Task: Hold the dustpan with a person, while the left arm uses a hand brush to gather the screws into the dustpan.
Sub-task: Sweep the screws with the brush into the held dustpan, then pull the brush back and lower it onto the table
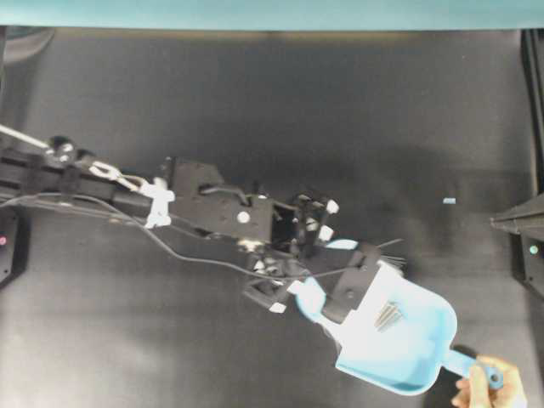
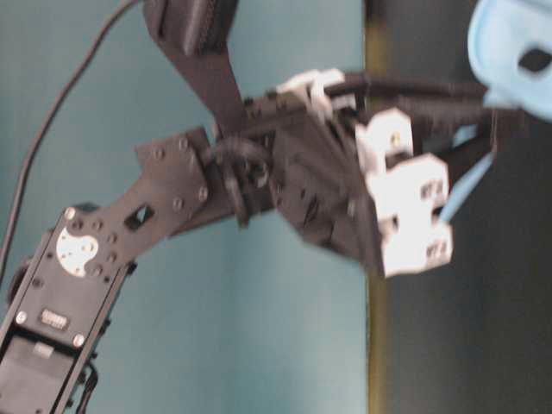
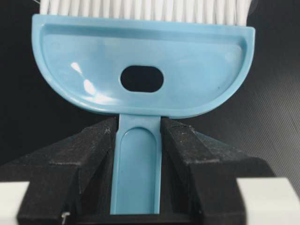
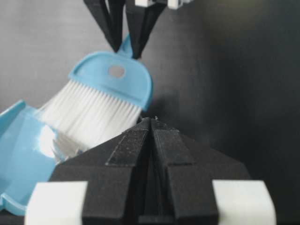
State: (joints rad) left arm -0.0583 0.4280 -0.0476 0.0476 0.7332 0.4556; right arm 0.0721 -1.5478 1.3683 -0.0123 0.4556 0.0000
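1. overhead exterior view: the left arm [image 1: 204,204] reaches from the left edge across the dark counter [image 1: 255,93] toward the lower right. its left hand [image 1: 316,299] grips the handle of the hand brush [image 1: 365,276], whose white bristles sit over the mouth of the dustpan [image 1: 408,340]. the screws [image 1: 388,316] lie bunched inside the pan, just beside the bristles. the person's hand [image 1: 489,387] holds the pan's short handle at the lower right corner. part of the right arm [image 1: 523,221] shows at the right edge, well apart from the pan.

2. table-level exterior view: the left arm's black links and white fittings fill the middle, blurred; a piece of the light blue brush body with its oval hole shows at the top right. the left hand's grip cannot be told here.

3. left wrist view: the left hand is clamped narrow on the thin brush handle, one black finger [image 3: 96,150] touching each side. the rounded body stands upright above, bristles pointing away.

4. right wrist view: the right hand [image 4: 151,123] has its two fingers pressed together, holding nothing. beyond it the brush tilts down to the left, bristles touching the dustpan floor at the left, where the screws lie just at the bristle tips.
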